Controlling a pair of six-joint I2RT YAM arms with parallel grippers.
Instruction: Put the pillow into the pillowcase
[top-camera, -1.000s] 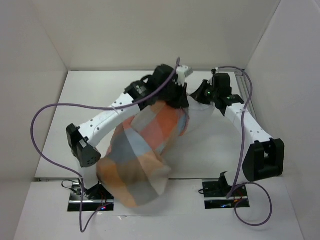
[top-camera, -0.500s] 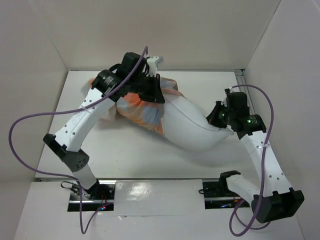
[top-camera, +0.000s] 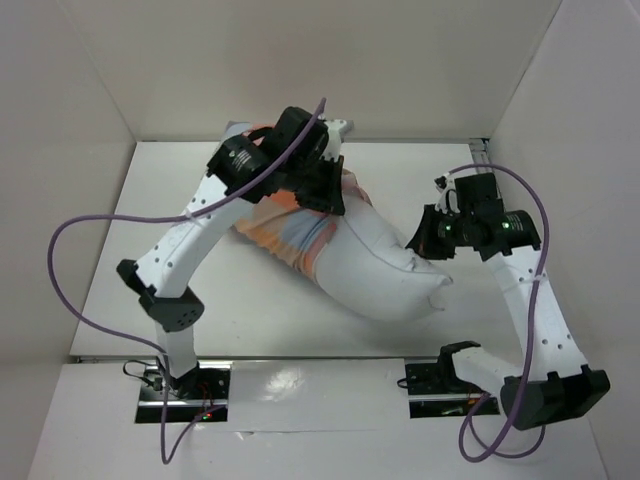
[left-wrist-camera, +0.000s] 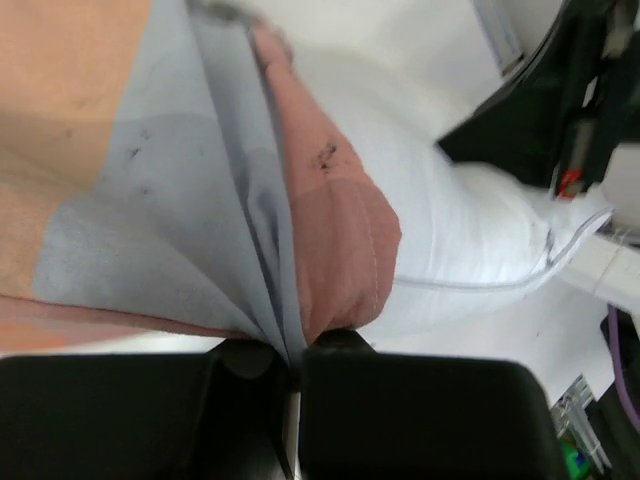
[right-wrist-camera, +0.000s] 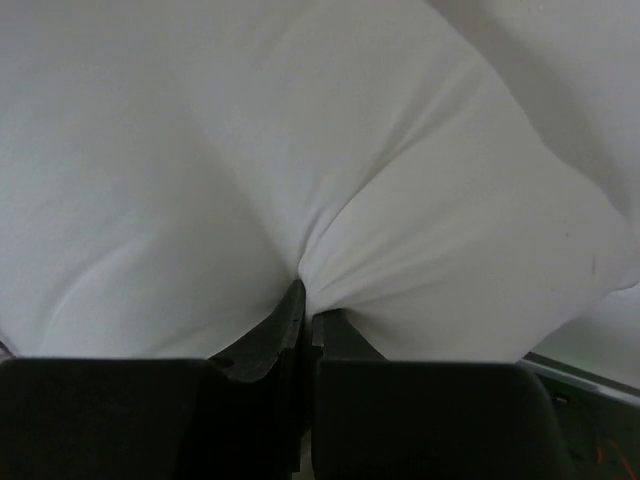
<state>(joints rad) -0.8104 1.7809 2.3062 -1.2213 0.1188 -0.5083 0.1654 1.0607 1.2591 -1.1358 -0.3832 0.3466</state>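
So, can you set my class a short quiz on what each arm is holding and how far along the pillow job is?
1. True or false: the left gripper is shut on the pillowcase.
2. What does the right gripper pinch? A the pillow; B the pillowcase; C nothing.
3. In the top view, is the pillow wholly inside the pillowcase?

Key
1. True: checked cloth is bunched between its closed fingers.
2. A.
3. No: most of its white surface lies bare, with the pillowcase only at its far end.
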